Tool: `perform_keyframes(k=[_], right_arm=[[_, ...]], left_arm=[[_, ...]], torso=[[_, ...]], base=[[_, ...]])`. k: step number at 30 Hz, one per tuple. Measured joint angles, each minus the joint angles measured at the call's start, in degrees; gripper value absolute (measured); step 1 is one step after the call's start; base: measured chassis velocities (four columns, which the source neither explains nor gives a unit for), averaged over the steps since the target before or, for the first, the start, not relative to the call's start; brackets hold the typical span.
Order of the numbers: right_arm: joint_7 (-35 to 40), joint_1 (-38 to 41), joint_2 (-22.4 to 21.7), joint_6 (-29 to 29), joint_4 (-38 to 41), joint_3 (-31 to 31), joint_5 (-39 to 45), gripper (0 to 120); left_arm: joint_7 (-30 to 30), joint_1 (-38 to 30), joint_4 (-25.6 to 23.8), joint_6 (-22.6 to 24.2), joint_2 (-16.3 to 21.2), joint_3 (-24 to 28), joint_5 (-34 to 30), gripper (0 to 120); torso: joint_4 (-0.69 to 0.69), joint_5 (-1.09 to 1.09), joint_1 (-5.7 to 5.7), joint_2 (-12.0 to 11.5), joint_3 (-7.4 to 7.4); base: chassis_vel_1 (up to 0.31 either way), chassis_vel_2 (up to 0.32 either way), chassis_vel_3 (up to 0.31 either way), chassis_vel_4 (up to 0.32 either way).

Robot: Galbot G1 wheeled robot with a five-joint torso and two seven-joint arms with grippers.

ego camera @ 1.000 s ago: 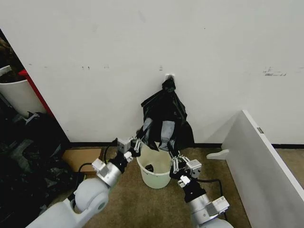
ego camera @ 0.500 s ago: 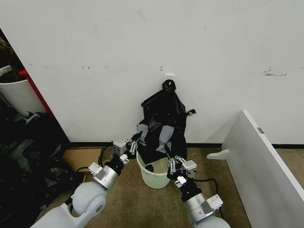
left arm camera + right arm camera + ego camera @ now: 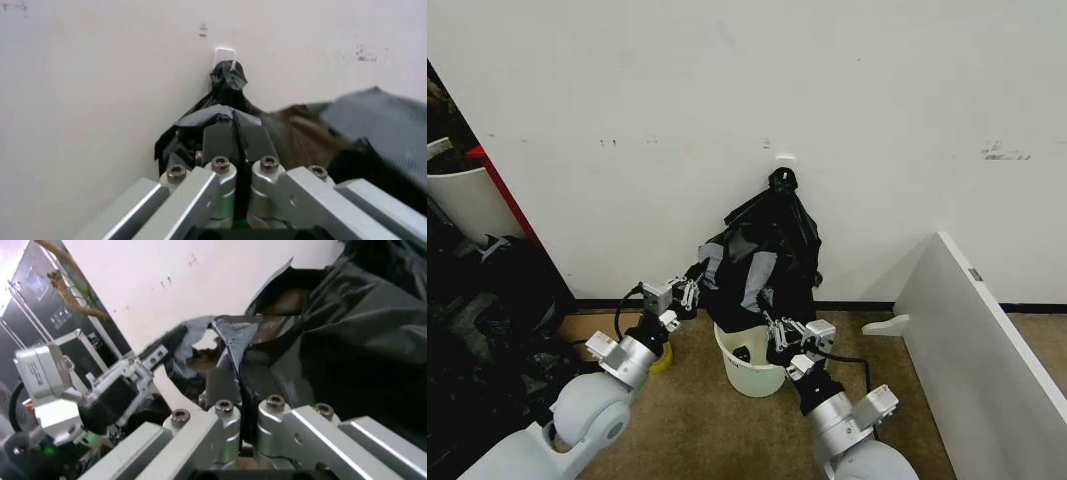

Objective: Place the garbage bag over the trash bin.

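The garbage bag (image 3: 762, 265) hangs against the white wall (image 3: 877, 120), its knotted top caught on a small white hook (image 3: 784, 159), and its crinkled black film spreads downward over the trash bin (image 3: 752, 368). The bin stands on the brown carpet (image 3: 707, 430) right at the foot of the wall, with the bag's lower edge draped over its back rim and the front of the rim bare.

The left gripper (image 3: 689, 293) is at the bag's left edge, just above and beside the bin; in the left wrist view its fingers (image 3: 235, 137) are pressed together with black film pinched between them. The right gripper (image 3: 777, 330) is at the bag's lower front edge, just above the bin's rim, and in the right wrist view its fingers (image 3: 227, 375) are likewise clamped on a fold of the bag (image 3: 347, 340), with the left gripper (image 3: 153, 357) holding the opposite edge farther off.

A white board (image 3: 987, 350) leans along the right, near the bin. A dark heap of clutter (image 3: 487, 330) and a large white container with a red edge (image 3: 467, 200) crowd the left. A yellow thing (image 3: 663, 358) lies on the floor beneath the left arm.
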Motion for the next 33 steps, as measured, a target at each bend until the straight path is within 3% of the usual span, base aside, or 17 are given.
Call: perform_keyframes(k=[7, 12, 22, 33], right_arm=[[0.1, 2.9, 0.9, 1.3, -6.5, -1.6, 0.6, 0], [1.0, 6.8, 3.3, 2.9, -11.9, -2.0, 0.7, 0], [1.4, 5.7, 0.8, 4.8, -11.9, 1.6, -1.1, 0], [1.5, 4.0, -1.9, 5.1, -10.1, 3.5, -2.4, 0]], left_arm=[[0.0, -0.9, 2.6, -0.7, -1.6, 0.3, 0.8, 0], [-0.1, -2.4, 6.4, -1.9, -4.6, 2.2, 1.9, 0], [-1.4, -8.5, 11.9, -2.8, -12.2, 10.1, 3.2, 0], [-3.4, -14.2, 12.5, -0.3, -11.1, 16.0, 0.0, 0]], torso=[[0.00, 0.01, 0.00, 0.0, 0.00], [0.01, 0.00, 0.00, 0.0, 0.01], [-0.01, 0.01, 0.00, 0.0, 0.00], [0.00, 0.02, 0.00, 0.0, 0.00]], base=[[0.000, 0.000, 0.000, 0.000], [0.000, 0.000, 0.000, 0.000], [0.000, 0.000, 0.000, 0.000], [0.000, 0.000, 0.000, 0.000]])
